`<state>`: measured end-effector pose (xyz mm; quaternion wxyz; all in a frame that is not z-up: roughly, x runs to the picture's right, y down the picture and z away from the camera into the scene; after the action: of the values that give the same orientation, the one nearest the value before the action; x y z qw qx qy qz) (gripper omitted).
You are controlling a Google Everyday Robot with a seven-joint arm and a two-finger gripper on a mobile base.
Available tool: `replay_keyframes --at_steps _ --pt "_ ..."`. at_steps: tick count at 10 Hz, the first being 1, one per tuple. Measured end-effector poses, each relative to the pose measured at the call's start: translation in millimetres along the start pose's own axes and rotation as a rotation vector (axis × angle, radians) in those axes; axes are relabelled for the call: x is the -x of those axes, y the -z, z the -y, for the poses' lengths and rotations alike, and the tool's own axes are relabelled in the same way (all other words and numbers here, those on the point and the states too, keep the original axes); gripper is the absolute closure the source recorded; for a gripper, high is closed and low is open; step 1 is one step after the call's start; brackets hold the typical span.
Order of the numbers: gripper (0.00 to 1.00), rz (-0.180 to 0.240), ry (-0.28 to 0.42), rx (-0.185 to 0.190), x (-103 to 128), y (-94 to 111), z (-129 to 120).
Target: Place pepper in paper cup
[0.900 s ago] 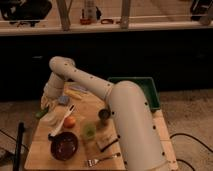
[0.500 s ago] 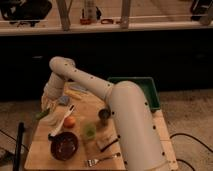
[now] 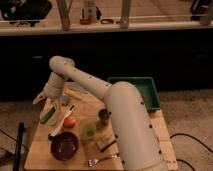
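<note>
The pepper [image 3: 48, 114] is a small dark-green, elongated thing lying tilted at the left of the wooden table [image 3: 125, 150]. It rests against a pale, whitish shape that looks like the paper cup [image 3: 52, 120]; I cannot tell whether the pepper is inside it. My gripper [image 3: 41, 99] hangs at the end of the white arm, just above and slightly left of the pepper. It does not touch the pepper.
An orange fruit [image 3: 70, 121], a white utensil [image 3: 62, 125] and a dark bowl [image 3: 64, 145] sit near the pepper. A light-green cup [image 3: 89, 131] and a dark metallic cup [image 3: 103, 116] stand mid-table. A green bin [image 3: 147, 92] is at the right, and a fork [image 3: 100, 160] lies at the front.
</note>
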<state>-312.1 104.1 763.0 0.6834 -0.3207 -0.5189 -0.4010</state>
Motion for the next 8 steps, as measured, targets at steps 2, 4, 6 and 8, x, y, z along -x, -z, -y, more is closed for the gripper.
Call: replay_keyframes --at_steps 2,4,6,8 --pt "0.2 0.004 0.003 0.002 -1.6 2.2 -0.3" --pt "0.2 0.007 0.007 0.006 -1.4 2.0 1.7" --pt "0.2 0.007 0.006 0.007 -2.7 2.7 1.8" --pt "0.2 0.005 0.007 0.007 -3.1 3.5 0.9"
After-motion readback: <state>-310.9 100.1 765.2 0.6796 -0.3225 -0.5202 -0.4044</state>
